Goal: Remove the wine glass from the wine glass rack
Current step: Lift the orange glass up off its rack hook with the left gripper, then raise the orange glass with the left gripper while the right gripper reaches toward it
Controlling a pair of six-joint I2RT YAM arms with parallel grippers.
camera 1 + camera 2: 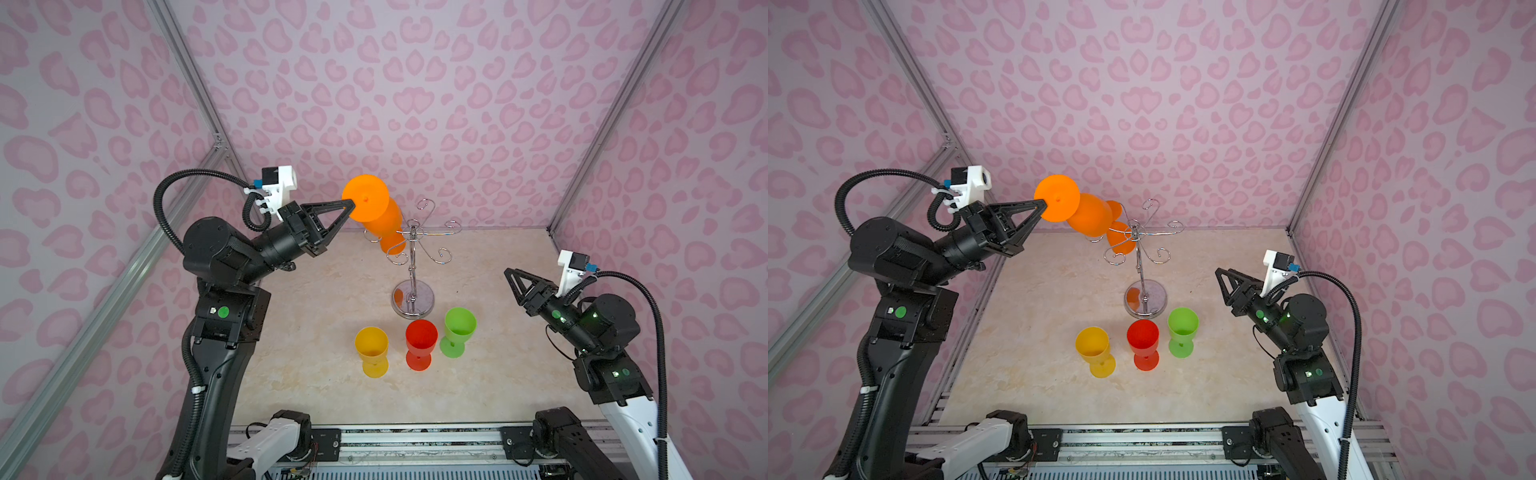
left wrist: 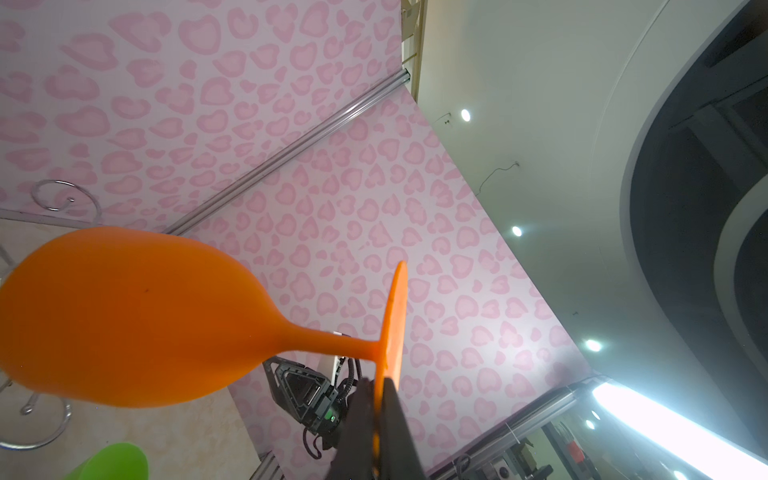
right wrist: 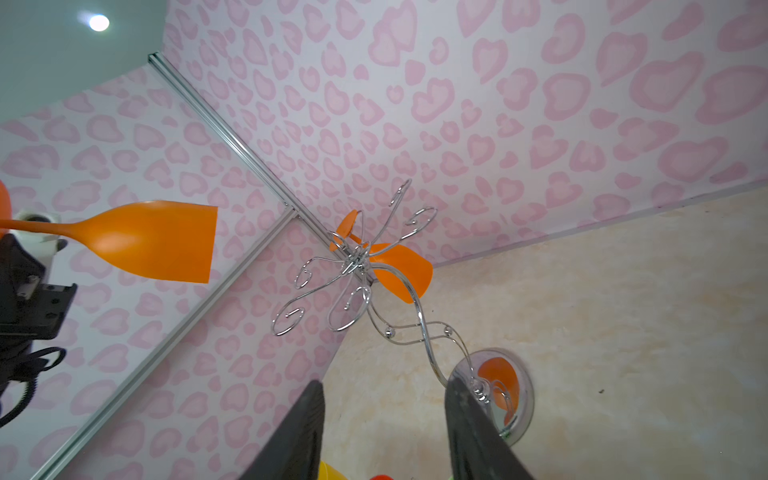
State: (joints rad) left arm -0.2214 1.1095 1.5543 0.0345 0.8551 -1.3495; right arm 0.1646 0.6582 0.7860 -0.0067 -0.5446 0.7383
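At the front of the table (image 1: 316,316), 3 glasses stood upright in a loose row: yellow (image 1: 371,349), red (image 1: 421,343) and green (image 1: 459,328). All 3 had their mouths up, and nothing showed inside them. They stood close together but apart, with the green one nearest the rack.

Just behind them stood the rack (image 1: 412,266) on its round base. To its right the right gripper (image 1: 508,273) hovered over the table, well clear of the rack, its jaws partly apart with nothing between them.

At the top of the rack, 1 orange glass, the hung glass (image 3: 405,266), sat tilted among the curled arms with its foot caught in the wire. The other arms in view were bare.

Farther back and to the left, the left gripper (image 1: 351,204) was clamped on the rim of the foot of a 2nd orange glass, the held glass (image 1: 1090,216). It lay roughly level in the air, bowl toward the rack. The right wrist view showed open wall between its mouth and the nearest arm, so it was clear of the rack. Its inside could not be seen.

By my reading, the removal of this glass was done. What was left was to bring it down and stand it by the other 3. After that, the hung glass might also need taking off.
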